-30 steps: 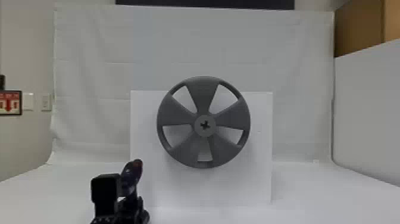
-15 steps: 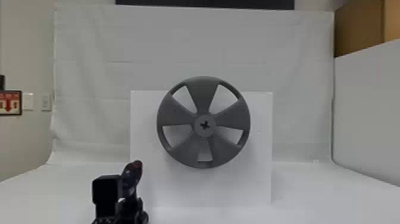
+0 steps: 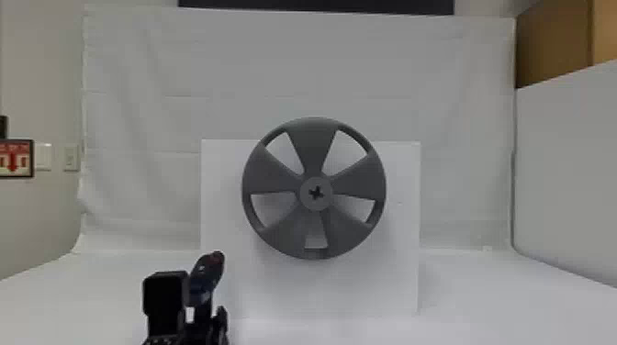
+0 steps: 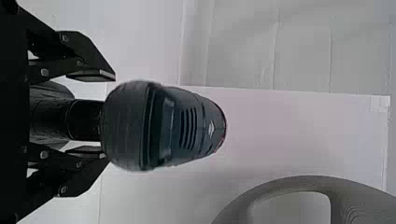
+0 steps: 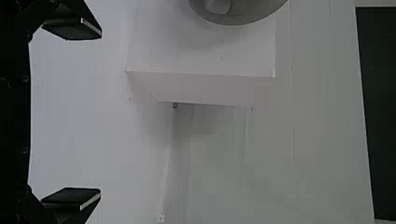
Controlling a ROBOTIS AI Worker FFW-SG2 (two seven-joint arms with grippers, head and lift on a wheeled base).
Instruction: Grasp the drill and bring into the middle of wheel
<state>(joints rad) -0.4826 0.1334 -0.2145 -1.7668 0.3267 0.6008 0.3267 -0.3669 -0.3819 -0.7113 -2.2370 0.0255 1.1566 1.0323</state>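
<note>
My left gripper is at the lower left of the head view, below and left of the wheel. Standing upright there is the dark drill, its reddish end uppermost. In the left wrist view, the fingers of my left gripper stand on either side of the handle of the drill, open around it; their contact faces are partly hidden. The grey five-spoked wheel lies beyond, apart from the drill. My right gripper is open and empty, with the wheel's rim farther off.
A white upright board stands behind the wheel on the white table. White cloth hangs at the back, and a white side panel bounds the right.
The left gripper and the drill have shifted very slightly right and down in the head view. The wheel has kept its place.
</note>
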